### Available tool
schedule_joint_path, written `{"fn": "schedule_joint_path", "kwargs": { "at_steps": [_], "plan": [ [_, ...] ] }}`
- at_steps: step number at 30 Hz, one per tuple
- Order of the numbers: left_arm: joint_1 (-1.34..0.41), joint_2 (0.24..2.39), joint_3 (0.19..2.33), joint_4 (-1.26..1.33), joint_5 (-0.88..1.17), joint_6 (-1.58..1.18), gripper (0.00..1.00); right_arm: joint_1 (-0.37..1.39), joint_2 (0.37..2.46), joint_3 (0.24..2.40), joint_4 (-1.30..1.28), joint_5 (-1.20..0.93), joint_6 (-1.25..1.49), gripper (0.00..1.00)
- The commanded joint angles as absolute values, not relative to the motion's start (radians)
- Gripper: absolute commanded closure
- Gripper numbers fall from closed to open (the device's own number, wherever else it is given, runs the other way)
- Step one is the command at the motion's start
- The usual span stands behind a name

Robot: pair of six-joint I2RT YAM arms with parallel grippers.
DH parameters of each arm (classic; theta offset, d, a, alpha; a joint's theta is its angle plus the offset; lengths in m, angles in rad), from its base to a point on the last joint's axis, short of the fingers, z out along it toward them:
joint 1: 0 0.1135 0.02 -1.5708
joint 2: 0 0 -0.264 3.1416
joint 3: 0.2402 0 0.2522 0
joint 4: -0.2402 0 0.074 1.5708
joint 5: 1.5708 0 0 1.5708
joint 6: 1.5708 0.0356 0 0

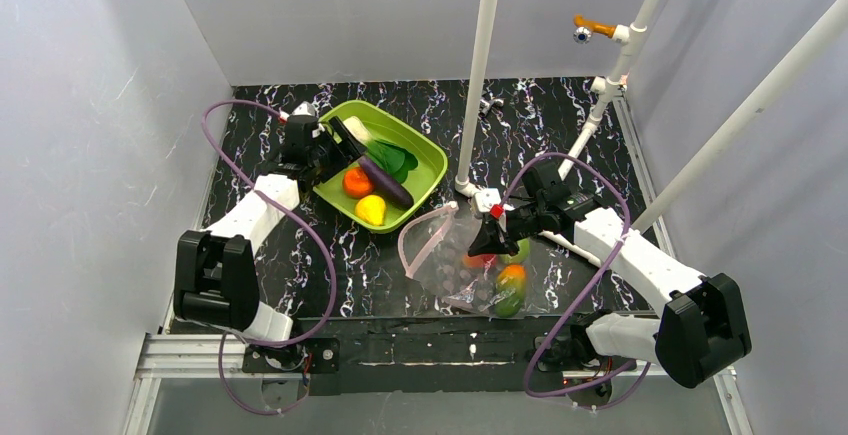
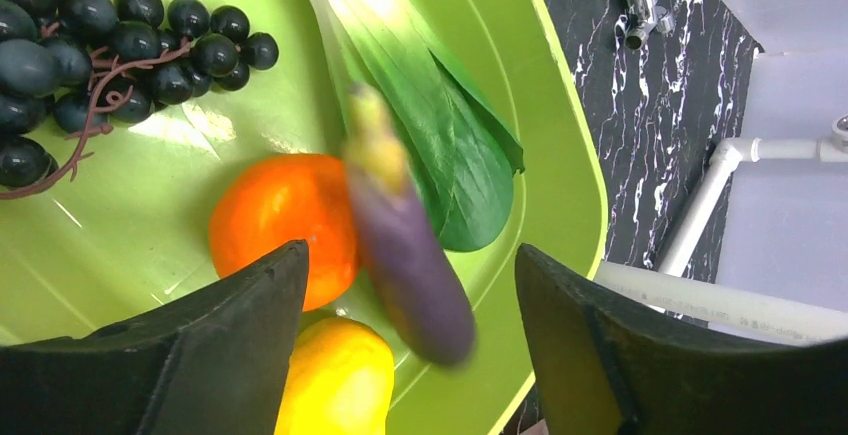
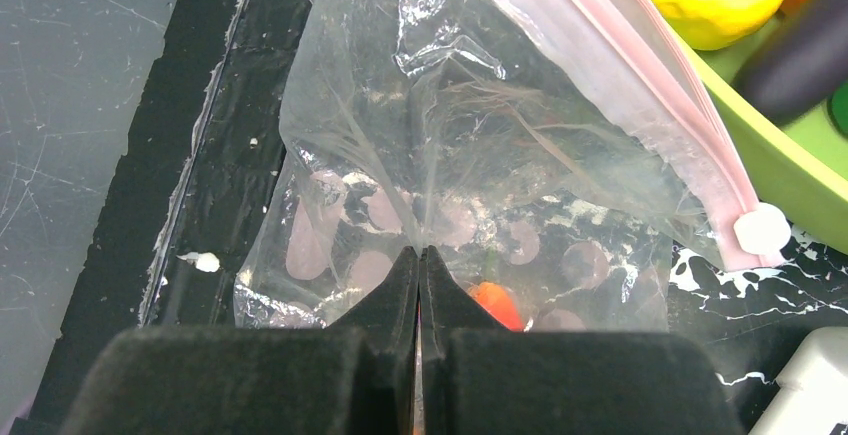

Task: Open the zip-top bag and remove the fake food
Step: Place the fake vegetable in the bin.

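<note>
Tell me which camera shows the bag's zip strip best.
The right wrist view: the zip strip runs close and sharp along the zip-top bag to its white slider. The top external view shows it small, as a pink loop. The left wrist view misses it.

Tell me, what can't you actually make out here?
- Left wrist: the eggplant is blurred; the grapes run off the left edge.
- Top external: the right gripper covers part of the zip-top bag, so how many pieces are inside is unclear.
- Right wrist: its closed jaws hide the bag's near part.
</note>
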State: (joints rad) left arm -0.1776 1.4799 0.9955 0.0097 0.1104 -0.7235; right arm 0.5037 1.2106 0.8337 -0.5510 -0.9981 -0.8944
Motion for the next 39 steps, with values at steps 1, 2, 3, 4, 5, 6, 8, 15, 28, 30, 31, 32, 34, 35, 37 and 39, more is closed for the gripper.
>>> {"fn": "schedule_joint_path", "kwargs": {
  "at_steps": [1,2,3,4,5,6,8,15,28,30,31,32,34,35,37,39],
  "plan": [
    [-0.168,1.450,1.038,-0.055,0.132,-0.688,0.23,0.494,1.199,0.828,-0.565,-1.026,-0.908,0.99],
    [-0.167,1.438,1.035,-0.056,0.133,-0.680,0.21,0.493,1.200,0.828,-0.565,-1.026,-0.908,0.99],
    [-0.165,1.423,1.030,-0.057,0.136,-0.671,0.18,0.491,1.198,0.828,-0.565,-1.026,-0.907,0.99],
    [-0.166,1.404,1.025,-0.055,0.147,-0.658,0.16,0.491,1.198,0.828,-0.565,-1.027,-0.907,0.99],
    [-0.166,1.384,1.021,-0.055,0.160,-0.643,0.14,0.491,1.198,0.828,-0.565,-1.028,-0.907,0.99],
    [-0.166,1.364,1.012,-0.055,0.176,-0.630,0.11,0.490,1.198,0.828,-0.566,-1.028,-0.907,0.99],
    [-0.165,1.315,0.986,-0.045,0.218,-0.607,0.05,0.488,1.197,0.828,-0.568,-1.030,-0.909,0.99],
    [-0.161,1.114,0.817,0.034,0.402,-0.689,0.01,0.485,1.186,0.830,-0.589,-1.051,-0.926,0.99],
    [-0.166,0.778,0.598,-0.062,0.588,-0.815,0.01,0.485,1.177,0.832,-0.672,-1.057,-1.005,0.92],
    [-0.167,0.746,0.574,-0.076,0.606,-0.820,0.00,0.485,1.175,0.832,-0.692,-1.054,-1.025,0.91],
    [-0.167,0.731,0.567,-0.093,0.612,-0.816,0.01,0.485,1.174,0.833,-0.702,-1.048,-1.033,0.89],
    [-0.168,0.713,0.560,-0.105,0.617,-0.815,0.00,0.485,1.173,0.833,-0.709,-1.041,-1.038,0.86],
    [-0.169,0.675,0.538,-0.107,0.634,-0.824,0.01,0.485,1.173,0.836,-0.730,-1.025,-1.052,0.80],
    [-0.169,0.661,0.532,-0.107,0.642,-0.828,0.00,0.485,1.176,0.836,-0.745,-1.017,-1.060,0.77],
    [-0.169,0.653,0.527,-0.107,0.667,-0.827,0.01,0.485,1.186,0.846,-0.783,-1.007,-1.080,0.70],
    [-0.170,0.658,0.526,-0.113,0.693,-0.822,0.06,0.485,1.196,0.865,-0.835,-1.002,-1.102,0.60]
  ]
}}
